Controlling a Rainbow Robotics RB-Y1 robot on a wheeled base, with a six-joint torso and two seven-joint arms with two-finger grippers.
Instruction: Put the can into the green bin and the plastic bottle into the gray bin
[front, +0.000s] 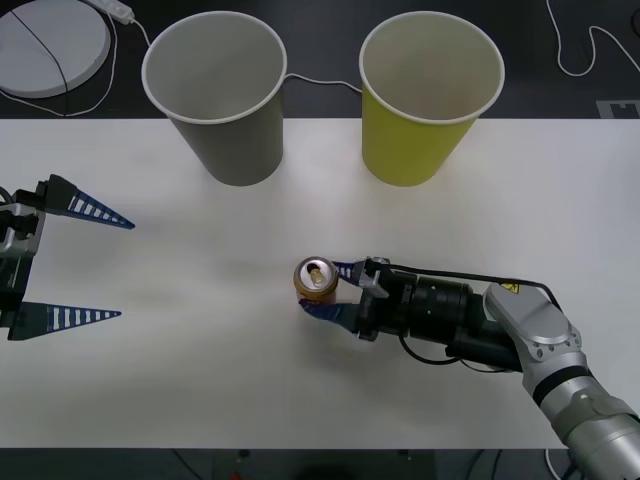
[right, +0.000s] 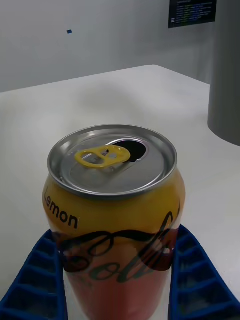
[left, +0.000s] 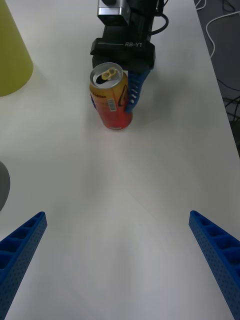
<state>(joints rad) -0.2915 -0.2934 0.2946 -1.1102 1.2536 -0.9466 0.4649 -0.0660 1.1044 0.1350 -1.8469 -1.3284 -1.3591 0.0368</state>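
The can (front: 316, 280) stands near the middle of the white table, orange-red with a silver top and a yellow tab. My right gripper (front: 322, 288) is closing on the can, one blue finger at each side. In the right wrist view the can (right: 115, 200) sits between the fingers (right: 200, 280). My left gripper (front: 126, 270) is open at the table's left side, well apart from the can (left: 112, 100). At the far edge stand the gray bin (front: 225, 130) and, to its right, the green bin (front: 430, 130). The plastic bottle is out of view.
A round white disc (front: 50, 45) and white cables (front: 590, 50) lie on the dark surface behind the table. Bare tabletop (front: 200, 350) stretches between the two grippers and in front of the bins.
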